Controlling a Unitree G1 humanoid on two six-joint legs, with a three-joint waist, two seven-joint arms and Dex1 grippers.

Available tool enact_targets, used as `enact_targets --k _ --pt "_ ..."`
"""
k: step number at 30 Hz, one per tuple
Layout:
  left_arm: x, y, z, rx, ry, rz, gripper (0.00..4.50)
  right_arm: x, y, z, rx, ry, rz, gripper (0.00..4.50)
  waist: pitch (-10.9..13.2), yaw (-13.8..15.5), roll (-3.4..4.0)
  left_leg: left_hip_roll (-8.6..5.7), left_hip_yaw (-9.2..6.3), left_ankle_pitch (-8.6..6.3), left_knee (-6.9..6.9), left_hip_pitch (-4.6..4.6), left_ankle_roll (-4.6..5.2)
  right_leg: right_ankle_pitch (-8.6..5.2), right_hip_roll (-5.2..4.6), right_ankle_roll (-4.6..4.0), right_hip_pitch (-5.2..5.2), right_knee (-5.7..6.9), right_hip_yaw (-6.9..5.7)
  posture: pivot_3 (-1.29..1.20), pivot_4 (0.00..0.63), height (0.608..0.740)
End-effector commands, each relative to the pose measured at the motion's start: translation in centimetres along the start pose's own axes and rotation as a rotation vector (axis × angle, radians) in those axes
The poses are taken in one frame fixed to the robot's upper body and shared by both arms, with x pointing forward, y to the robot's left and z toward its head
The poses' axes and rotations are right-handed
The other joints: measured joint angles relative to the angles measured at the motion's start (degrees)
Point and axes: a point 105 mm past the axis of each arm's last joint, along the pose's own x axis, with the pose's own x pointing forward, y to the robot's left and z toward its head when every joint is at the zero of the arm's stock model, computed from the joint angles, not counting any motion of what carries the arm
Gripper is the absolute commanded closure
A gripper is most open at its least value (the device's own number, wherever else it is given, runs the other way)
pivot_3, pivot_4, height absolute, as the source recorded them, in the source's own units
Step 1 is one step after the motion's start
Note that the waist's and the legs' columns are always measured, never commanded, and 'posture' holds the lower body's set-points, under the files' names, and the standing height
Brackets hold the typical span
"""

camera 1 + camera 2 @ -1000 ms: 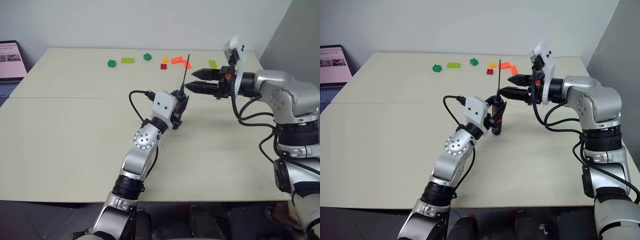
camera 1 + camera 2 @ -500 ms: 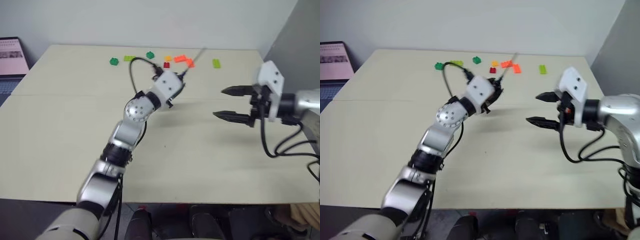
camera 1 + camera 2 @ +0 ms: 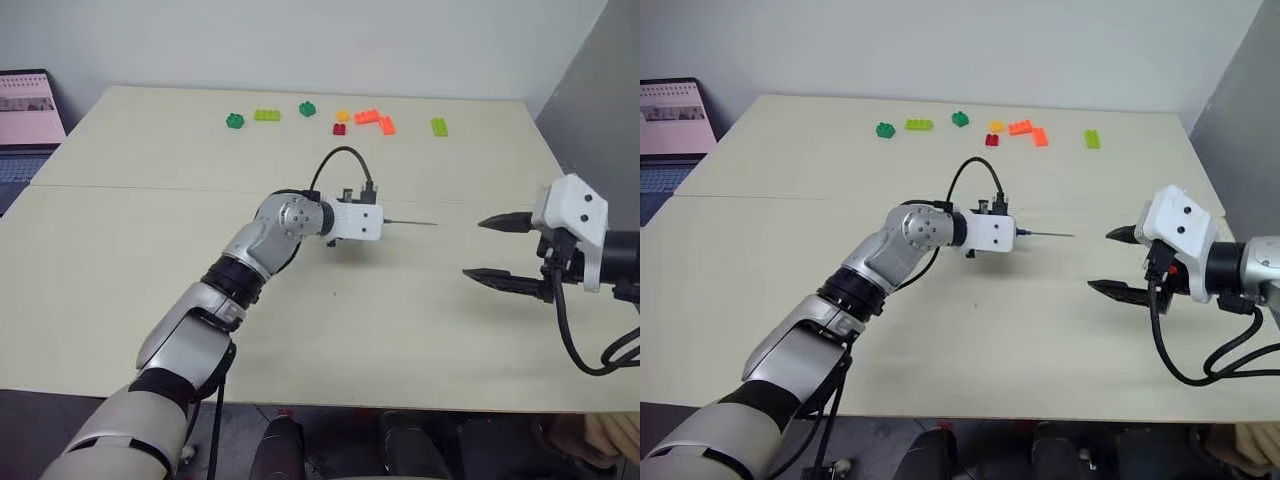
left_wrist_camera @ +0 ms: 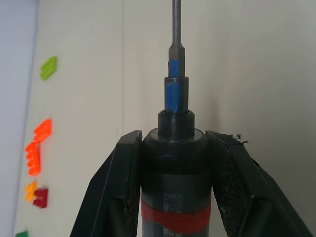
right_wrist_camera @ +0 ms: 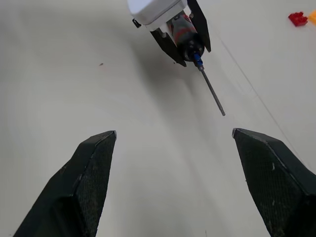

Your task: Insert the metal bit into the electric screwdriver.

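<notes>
Bit [image 4: 175, 24] now sits in the nose of the screwdriver [image 4: 175, 163], its thin rod sticking straight out past a blue-marked collar, so the insertion looks done. The tool lies near level at the centre of the head views, low over the table [image 3: 120, 290], whereas a second ago it stood upright with the bit pointing up. The left gripper [image 5: 181, 35] is clamped on the screwdriver body just ahead of the red band, one black finger on each side. The right gripper [image 3: 497, 248] has drawn back from beside the bit to the right edge of the frame, well apart from the tool, its jaws wide apart and holding nothing. That retreat suggests the right arm's part is over. I judge the task nearly finished, with only setting the tool down or settling it left. Coloured bricks [image 3: 372, 118] sit untouched along the table's far edge, at the top of the frame.
</notes>
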Motion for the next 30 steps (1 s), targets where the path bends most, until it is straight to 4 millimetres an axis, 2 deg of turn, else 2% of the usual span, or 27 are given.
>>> enact_targets --k 1,5,11,13,20,24,27,30 --pt "1.0 -2.6 0.0 -0.037 0.002 -0.126 2.86 -0.4 -0.3 0.2 -0.050 0.009 -0.045 0.54 -0.01 -0.05 0.01 0.00 0.00 0.00 0.02 0.02 0.00 0.00 0.00 0.00 0.03 0.00 0.00 0.00 0.150 0.740" --pt "1.2 -4.2 -0.4 -0.054 0.023 -0.191 2.86 0.1 -0.3 -0.1 -0.046 0.006 -0.047 0.54 -0.04 -0.23 0.07 0.01 -0.01 0.00 0.02 0.08 0.00 0.00 0.00 0.00 0.08 0.01 -0.01 0.00 0.150 0.740" --pt "1.2 -5.1 -0.5 -0.076 0.031 -0.223 2.86 0.7 -0.1 -1.3 -0.026 0.041 -0.018 0.54 -0.08 -0.25 0.12 0.01 -0.02 0.00 0.02 0.10 0.00 0.00 0.01 0.00 0.10 0.02 -0.01 0.00 0.150 0.740" --pt "1.2 -5.1 -0.4 -0.088 0.026 -0.221 2.16 0.7 -0.1 -1.6 -0.029 0.058 -0.005 0.54 -0.09 -0.23 0.15 0.00 -0.02 0.00 0.03 0.11 0.00 0.00 0.01 0.00 0.12 0.02 -0.01 0.00 0.150 0.740" --pt "0.3 -5.4 -0.1 -0.139 0.009 -0.265 0.84 1.1 -0.4 -1.7 -0.035 0.055 0.015 0.54 -0.10 -0.07 0.16 0.01 -0.20 0.01 0.13 0.12 0.00 0.00 0.00 0.00 0.23 0.10 -0.22 0.00 0.150 0.740" --pt "-1.3 -4.2 -0.3 -0.178 -0.002 -0.225 0.07 1.2 -0.6 -1.8 -0.039 0.053 0.017 0.54 -0.10 -0.08 0.17 0.03 -0.28 0.01 0.12 0.13 0.00 0.00 0.01 0.00 0.23 0.14 -0.31 0.00 0.150 0.740" --pt "-2.9 -2.5 -0.3 -0.244 -0.029 -0.167 0.07 1.2 -0.7 -1.8 -0.040 0.051 0.014 0.54 -0.10 -0.12 0.17 0.03 -0.31 0.02 0.13 0.12 0.00 0.01 0.00 -0.01 0.23 0.16 -0.34 0.00 0.150 0.740" --pt "-6.2 0.8 -0.8 -0.382 -0.072 -0.056 0.07 1.2 -1.0 -1.9 -0.040 0.043 0.010 0.54 -0.09 -0.12 0.17 0.03 -0.33 0.02 0.15 0.11 0.00 0.01 0.00 -0.01 0.21 0.20 -0.37 0.00 0.150 0.740"
